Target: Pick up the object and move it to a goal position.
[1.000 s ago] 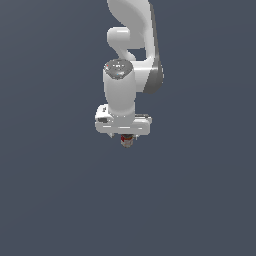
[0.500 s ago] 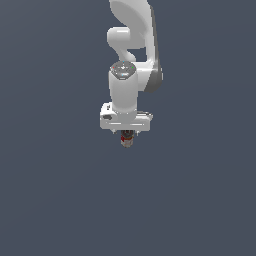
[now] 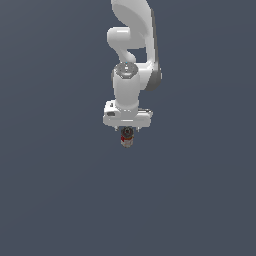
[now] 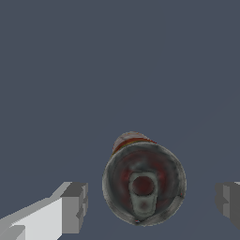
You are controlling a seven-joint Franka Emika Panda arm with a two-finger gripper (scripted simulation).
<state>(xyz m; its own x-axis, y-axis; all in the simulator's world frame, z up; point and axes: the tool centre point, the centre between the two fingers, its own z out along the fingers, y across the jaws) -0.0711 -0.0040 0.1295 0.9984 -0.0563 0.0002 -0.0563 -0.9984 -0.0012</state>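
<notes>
The object (image 3: 127, 140) is a tiny stubby can with a red patch, a tan-grey lower end and a dark top. In the exterior view it stands just under the white gripper hand. My gripper (image 3: 127, 131) is directly above it. In the wrist view the object (image 4: 143, 183) shows top-on, a round dark rim with a red inside. My gripper (image 4: 151, 202) is open. Its grey fingertips (image 4: 75, 207) stand on either side of the can, with a visible gap on each side, not touching it.
The flat dark blue-grey ground (image 3: 60, 200) fills both views. The white arm (image 3: 132, 45) rises behind the hand. Nothing else is in view.
The arm's wrist has shifted slightly to the exterior view's right and now sits centred over the object. The object has stayed about where it was.
</notes>
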